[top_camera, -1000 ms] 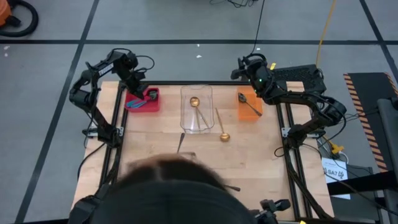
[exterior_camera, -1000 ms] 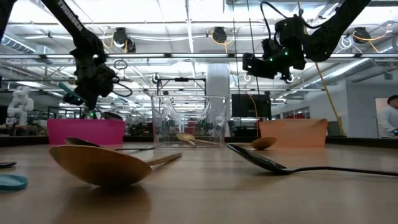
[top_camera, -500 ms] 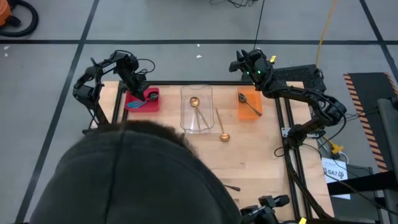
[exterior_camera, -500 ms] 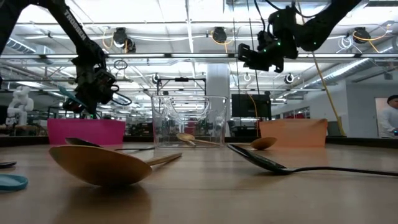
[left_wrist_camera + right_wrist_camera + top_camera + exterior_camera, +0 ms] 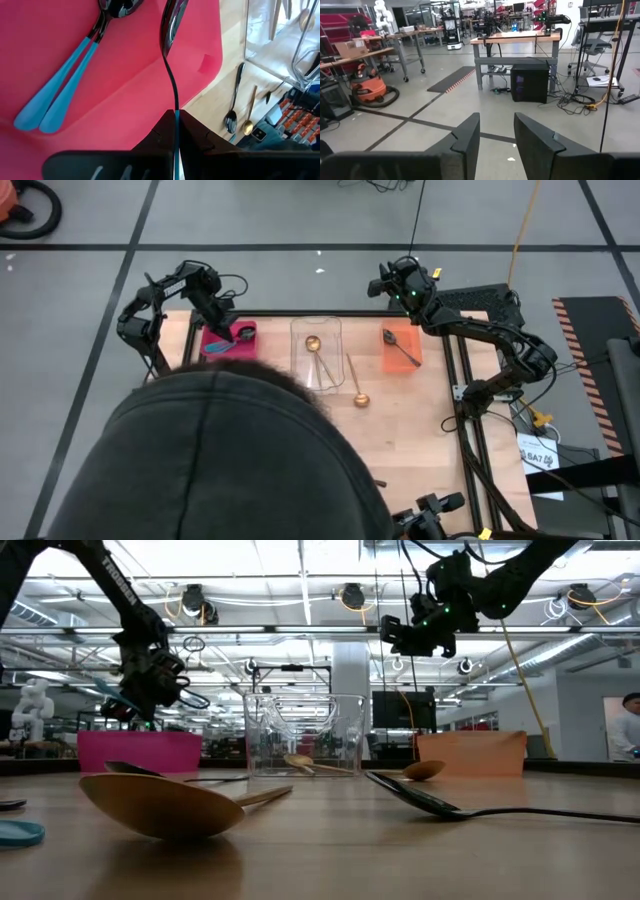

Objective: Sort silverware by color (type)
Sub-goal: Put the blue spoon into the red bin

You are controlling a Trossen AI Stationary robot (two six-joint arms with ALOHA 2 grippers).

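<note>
My left gripper (image 5: 238, 332) (image 5: 150, 695) is over the pink tray (image 5: 215, 346) (image 5: 130, 100) at the table's far left, shut on a blue-handled spoon (image 5: 171, 30). Two more blue-handled spoons (image 5: 60, 97) lie flat in that tray. My right gripper (image 5: 392, 280) (image 5: 412, 635) is open, raised high beyond the far edge, and faces the room in its wrist view (image 5: 496, 135). A dark spoon (image 5: 402, 348) lies in the orange tray (image 5: 412, 360). Two gold spoons lie in the clear container (image 5: 316, 352), another gold spoon (image 5: 356, 386) lies on the table. My left gripper pinches the spoon's thin handle (image 5: 175, 117) between its two fingers, which lie along the handle. The dark bowl (image 5: 171, 25) points away from the fingers, over the pink tray. Whether the bowl touches the tray, I cannot tell.
A person's head (image 5: 220, 460) covers the table's near left part in the high view. At table height a gold spoon (image 5: 160, 805) and a dark spoon (image 5: 440, 802) lie near the camera, with a blue end (image 5: 15, 832) at the left.
My right gripper has risen and drawn back toward the far edge, away from the orange tray, tipping up to face the room. My left gripper has sunk a little toward the pink tray with the spoon. The person's head has come farther over the table.
</note>
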